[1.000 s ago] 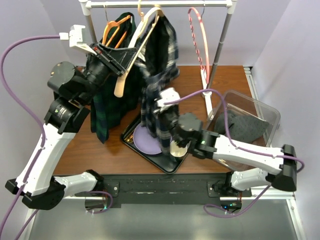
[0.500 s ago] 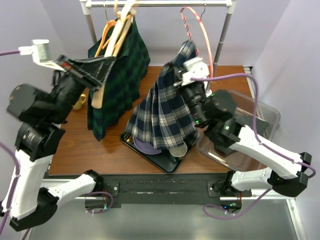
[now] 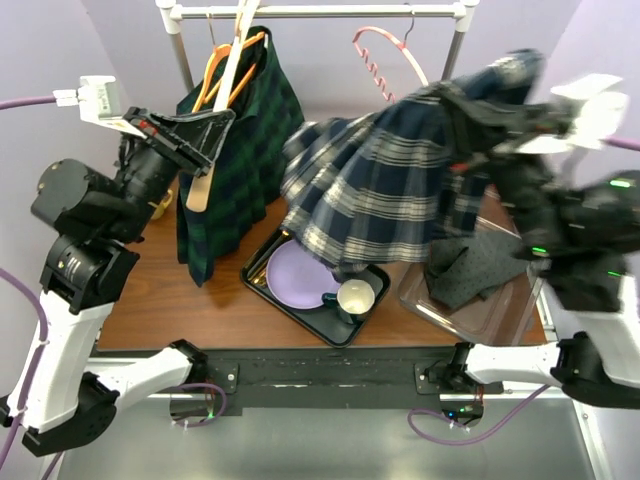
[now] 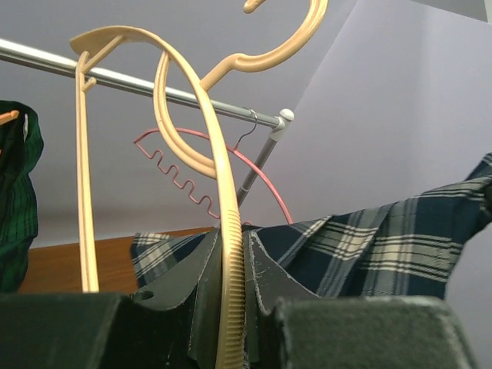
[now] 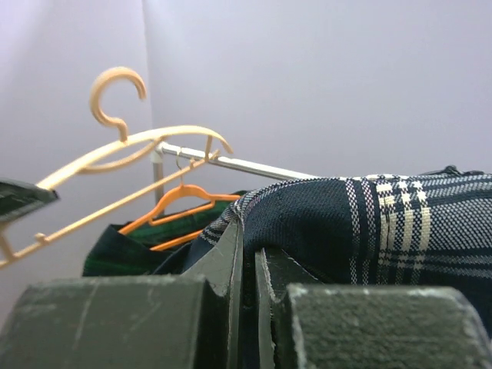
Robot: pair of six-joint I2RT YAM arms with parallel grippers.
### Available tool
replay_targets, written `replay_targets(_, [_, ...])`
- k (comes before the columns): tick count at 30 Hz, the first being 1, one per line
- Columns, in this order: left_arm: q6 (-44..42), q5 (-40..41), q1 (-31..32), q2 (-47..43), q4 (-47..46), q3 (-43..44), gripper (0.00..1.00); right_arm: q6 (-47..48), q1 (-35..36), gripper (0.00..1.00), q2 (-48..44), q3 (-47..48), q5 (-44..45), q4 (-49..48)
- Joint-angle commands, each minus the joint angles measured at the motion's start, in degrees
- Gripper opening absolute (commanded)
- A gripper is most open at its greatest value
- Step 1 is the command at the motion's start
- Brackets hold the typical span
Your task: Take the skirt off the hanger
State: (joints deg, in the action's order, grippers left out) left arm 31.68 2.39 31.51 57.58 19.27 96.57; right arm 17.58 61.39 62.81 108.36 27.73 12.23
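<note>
One skirt (image 3: pixel 380 180) (aloft) hangs clear of hanger (image 4: pixel 231 307).

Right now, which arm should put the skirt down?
Probably right: the right gripper is shut on the plaid skirt, up near the clear bin. The left gripper is busy pinching the tan hanger.

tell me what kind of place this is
Probably a robotics lab bench staged as a wardrobe corner: a clothes rail standing on a wooden table, robot arms mounted at its edge, bare walls.
</note>
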Motion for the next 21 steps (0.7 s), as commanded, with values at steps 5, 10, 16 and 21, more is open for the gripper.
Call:
replay_targets(5, [2.41, -4.04, -0.31, 1.65, -3.71, -2.09, 0.0, 3.23, -0.04, 0.0, -5.84, 5.12, 3.82, 5.36])
replay_targets(10, [3.3, -5.73, -0.3, 1.83, -3.97, -1.92, 0.0, 5.88, 0.05, 0.0, -7.08, 4.32, 6.46, 3.59])
replay_targets(16, [3.56, -5.2, -0.31, 0.51, -3.8, 0.54, 0.0, 7.55, 0.05, 0.0, -8.22, 2.65, 7.95, 2.72])
replay_targets(21, [5.4, -8.19, -0.22, 0.08, -2.39, 3.79, 0.0, 10.62, 0.05, 0.0, -9.1, 1.25, 10.76, 0.61])
